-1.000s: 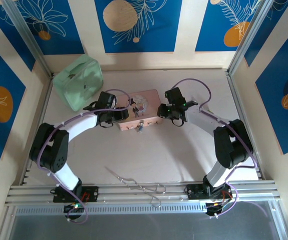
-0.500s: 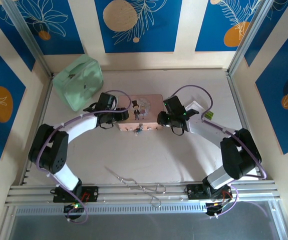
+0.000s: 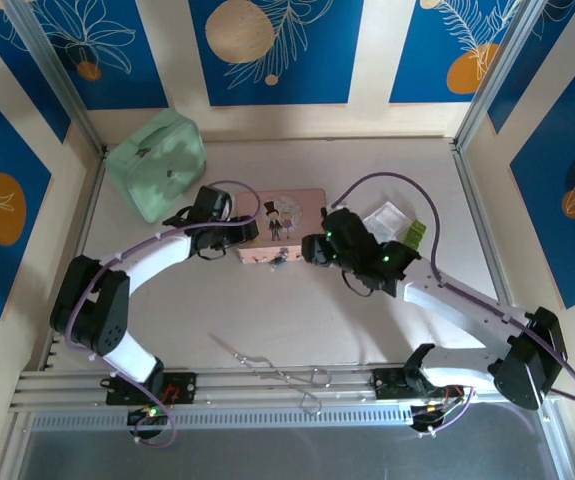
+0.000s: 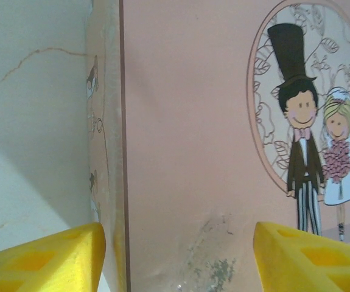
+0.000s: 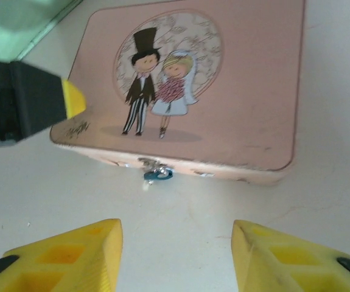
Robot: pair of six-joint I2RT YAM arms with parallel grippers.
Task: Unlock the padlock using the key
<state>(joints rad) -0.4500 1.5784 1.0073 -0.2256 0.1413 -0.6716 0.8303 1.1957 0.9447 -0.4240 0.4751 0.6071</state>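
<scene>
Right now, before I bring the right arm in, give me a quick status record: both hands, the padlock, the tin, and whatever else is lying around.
left hand: open, fingers astride the pink tin's left edge
right hand: open, empty, short of the tin's front, facing the padlock
padlock: at the middle of the tin's front edge, touched by neither hand
pink tin: lid closed, lying flat on the table
other items: green pouch far left; wire tool near edge; white packet right of the tin

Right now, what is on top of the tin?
The tin shows a bride-and-groom picture; one finger of the left gripper hangs over its left edge, covering the lid beneath.
</scene>
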